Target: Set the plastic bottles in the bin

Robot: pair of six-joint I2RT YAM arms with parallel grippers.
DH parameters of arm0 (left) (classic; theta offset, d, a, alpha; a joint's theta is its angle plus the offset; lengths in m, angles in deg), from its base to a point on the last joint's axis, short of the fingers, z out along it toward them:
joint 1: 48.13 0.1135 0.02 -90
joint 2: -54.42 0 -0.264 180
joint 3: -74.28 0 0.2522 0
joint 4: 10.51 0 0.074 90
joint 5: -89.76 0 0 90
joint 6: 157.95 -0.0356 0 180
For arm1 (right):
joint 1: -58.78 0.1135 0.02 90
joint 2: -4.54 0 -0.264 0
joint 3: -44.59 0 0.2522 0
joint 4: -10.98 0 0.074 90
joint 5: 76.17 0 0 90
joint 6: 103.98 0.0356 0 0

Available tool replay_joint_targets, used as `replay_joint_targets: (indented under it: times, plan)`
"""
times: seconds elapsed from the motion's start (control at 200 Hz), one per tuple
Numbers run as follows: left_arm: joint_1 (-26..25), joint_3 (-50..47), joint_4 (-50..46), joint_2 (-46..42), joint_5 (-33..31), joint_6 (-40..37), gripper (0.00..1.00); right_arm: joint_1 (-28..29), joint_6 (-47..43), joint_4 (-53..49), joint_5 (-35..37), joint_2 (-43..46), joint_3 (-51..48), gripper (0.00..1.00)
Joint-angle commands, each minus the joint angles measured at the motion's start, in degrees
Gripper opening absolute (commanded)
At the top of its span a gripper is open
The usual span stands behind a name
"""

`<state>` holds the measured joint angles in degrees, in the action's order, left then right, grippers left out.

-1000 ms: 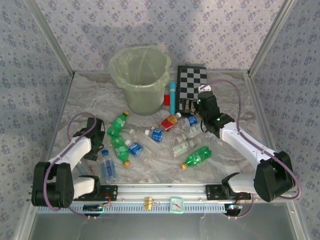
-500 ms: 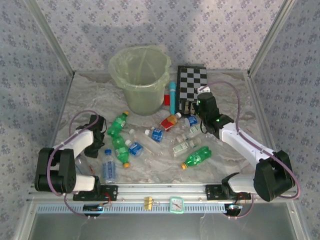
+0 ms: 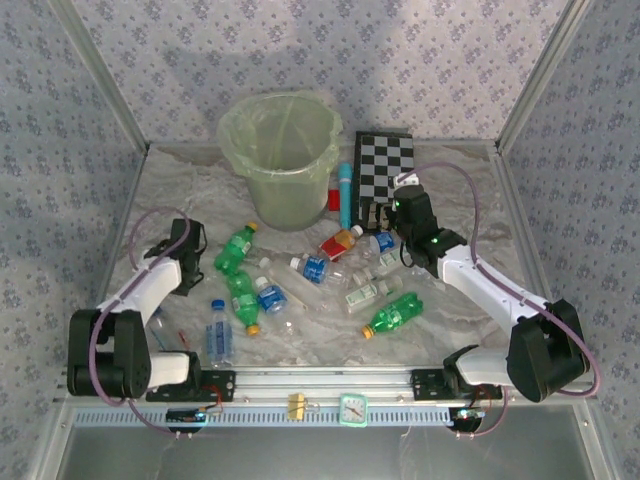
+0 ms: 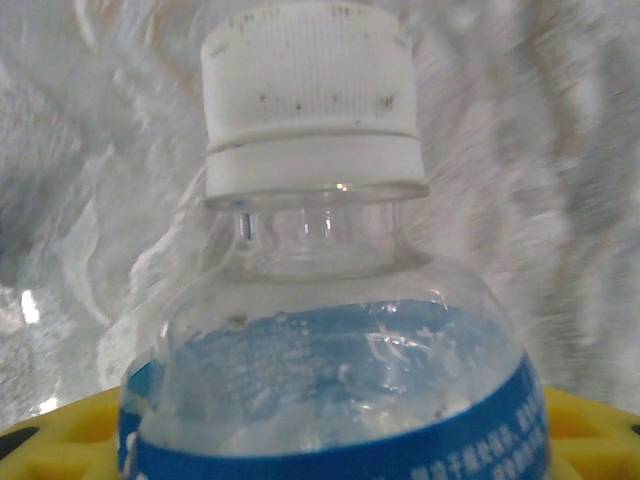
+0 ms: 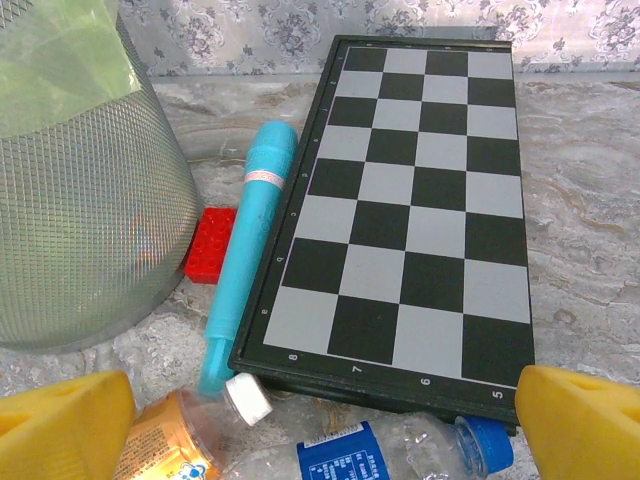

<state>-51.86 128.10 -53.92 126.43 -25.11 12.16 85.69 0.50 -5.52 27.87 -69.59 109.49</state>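
A clear blue-labelled bottle (image 4: 330, 390) with a white cap is clamped in the left gripper (image 3: 190, 245), near the left side of the table (image 3: 470, 330). The right gripper (image 5: 320, 415) is held wide apart over loose bottles (image 3: 345, 243) beside the checkerboard (image 3: 384, 165). The bin (image 3: 285, 165) is set at the far middle.

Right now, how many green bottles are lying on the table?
3. One green bottle lies in front of the bin, left; a second just nearer the arms; a third at right-centre. More may be hidden inside the bin.

soft, even light overall; a dim band crosses the floral-patterned back wall (image 3: 320, 35). the clear white-capped plastic bottle (image 4: 320, 330) is sharp, the marbled worktop (image 4: 560, 150) behind it blurred.
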Motion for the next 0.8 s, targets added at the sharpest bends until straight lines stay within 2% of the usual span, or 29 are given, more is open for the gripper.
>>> replay_joint_targets:
  times: [0.0,0.13,0.265,0.415,0.63,0.795]
  plan:
    - [0.5,3.6,2.1,-5.2,-4.0,-7.3,0.45,0.0,-1.4,0.4,-1.9,0.7,0.2,1.0]
    - [0.5,4.5,9.4,-11.6,-1.4,-18.9,0.45,0.0,-1.6,2.7,-5.6,0.6,-0.9,1.0]
    - [0.5,5.4,15.5,-18.1,3.0,-27.9,0.43,0.3,-1.1,4.1,-3.2,-0.3,-1.2,1.0]
    - [0.4,8.0,21.9,-21.7,11.6,-36.9,0.41,0.5,-1.0,4.6,-2.7,-0.9,-1.2,1.0]
    - [-1.0,19.5,25.1,-16.9,22.0,-44.3,0.36,0.5,-1.1,4.6,-5.3,-0.7,-1.1,1.0]
    - [-6.2,30.0,27.7,-8.6,25.7,-51.5,0.33,0.5,-3.4,3.9,-11.1,0.1,-1.2,1.0]
